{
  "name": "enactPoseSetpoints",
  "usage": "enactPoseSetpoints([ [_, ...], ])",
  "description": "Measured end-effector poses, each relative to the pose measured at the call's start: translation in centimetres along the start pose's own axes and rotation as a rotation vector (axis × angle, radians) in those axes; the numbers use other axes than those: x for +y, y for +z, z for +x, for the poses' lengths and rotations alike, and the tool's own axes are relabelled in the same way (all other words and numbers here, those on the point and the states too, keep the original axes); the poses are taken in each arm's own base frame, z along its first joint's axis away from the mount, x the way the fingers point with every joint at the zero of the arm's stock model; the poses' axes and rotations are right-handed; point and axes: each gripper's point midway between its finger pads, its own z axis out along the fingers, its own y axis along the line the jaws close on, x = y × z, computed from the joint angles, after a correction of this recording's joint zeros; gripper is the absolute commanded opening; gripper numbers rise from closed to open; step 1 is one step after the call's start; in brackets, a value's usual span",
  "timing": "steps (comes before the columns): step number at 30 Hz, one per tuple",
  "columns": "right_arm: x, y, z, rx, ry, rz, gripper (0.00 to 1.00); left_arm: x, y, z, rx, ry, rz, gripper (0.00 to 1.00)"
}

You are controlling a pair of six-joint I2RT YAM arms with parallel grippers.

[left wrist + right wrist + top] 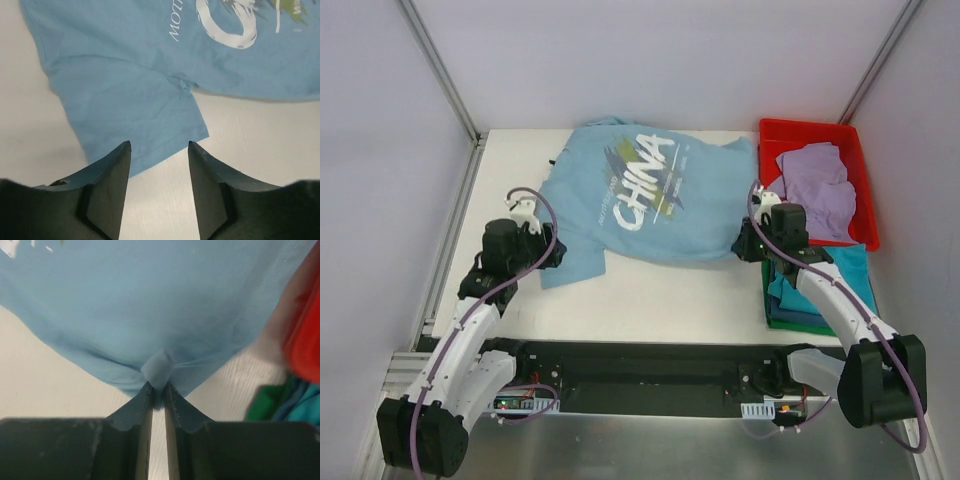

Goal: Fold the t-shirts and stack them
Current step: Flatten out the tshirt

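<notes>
A: Where is the light blue cotton t-shirt (640,205) with the white lettering lying?

B: It is lying print-up on the white table (650,295), spreading from the middle toward the far edge. Its near hem is bunching on the right side.

A: Right gripper (158,387)?

B: Its jaws are pressing almost together, pinching a small fold of that shirt's near hem. The cloth is drawing into creases toward the pinch.

A: Left gripper (159,145)?

B: Its jaws are standing apart and gripping nothing. It is pointing at the shirt's left sleeve (130,110), which is lying flat, with its hem edge showing between the fingertips. Whether the tips are touching the table, I cannot tell.

A: Other shirts?

B: A lavender t-shirt (817,185) is sitting crumpled in the red plastic bin (810,132) at the table's far right corner. Folded tees are stacking by the right edge, just on the near side of the bin and under the right arm. A teal t-shirt (850,265) is lying on top, and a green bin is showing around the tees.
</notes>
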Motion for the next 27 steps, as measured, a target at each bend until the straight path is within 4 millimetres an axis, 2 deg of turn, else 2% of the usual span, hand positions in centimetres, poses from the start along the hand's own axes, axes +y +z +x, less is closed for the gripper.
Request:
enactPoseSetpoints([
  [1, -0.1, 0.3, 1.9, 0.038, 0.027, -0.002, 0.36, 0.2, 0.0, 2.1, 0.031, -0.053, -0.007, 0.75],
  [3, 0.0, 0.4, 4.0, 0.079, 0.062, -0.008, 0.57, 0.3, 0.0, 4.3, 0.055, -0.126, -0.019, 0.99],
  [5, 0.2, 0.2, 4.0, 0.073, 0.083, -0.013, 0.76, 0.4, 0.0, 4.8, 0.041, -0.179, -0.03, 0.99],
  [8, 0.8, -0.8, 2.6, 0.021, 0.085, -0.033, 0.97, 0.6, -0.3, 4.3, -0.003, -0.247, -0.054, 0.99],
  [13, 2.4, -3.2, -0.3, -0.088, 0.079, -0.082, 0.96, -0.1, 0.0, 3.2, -0.027, -0.341, -0.039, 0.99],
  [15, 3.1, -4.2, -0.8, -0.116, 0.078, -0.108, 0.96, -0.4, 0.6, 3.1, -0.001, -0.374, -0.026, 0.99],
  [16, 4.0, -4.9, -0.9, -0.128, 0.079, -0.135, 0.96, -0.6, 1.6, 3.2, 0.043, -0.407, -0.02, 0.99],
  [18, 4.4, -4.9, -0.8, -0.124, 0.085, -0.138, 0.96, -0.6, 2.2, 3.8, 0.079, -0.426, -0.024, 0.99],
  [20, 5.0, -4.6, -0.1, -0.096, 0.082, -0.131, 0.96, -0.8, 3.3, 4.1, 0.135, -0.457, -0.024, 0.99],
  [23, 5.9, -2.9, 2.1, 0.004, 0.08, -0.102, 0.96, -0.7, 5.9, 4.7, 0.232, -0.5, -0.035, 0.99],
  [27, 5.3, -0.2, 5.4, 0.159, 0.123, 0.0, 0.96, -0.5, 8.1, 6.2, 0.323, -0.536, -0.043, 0.99],
])
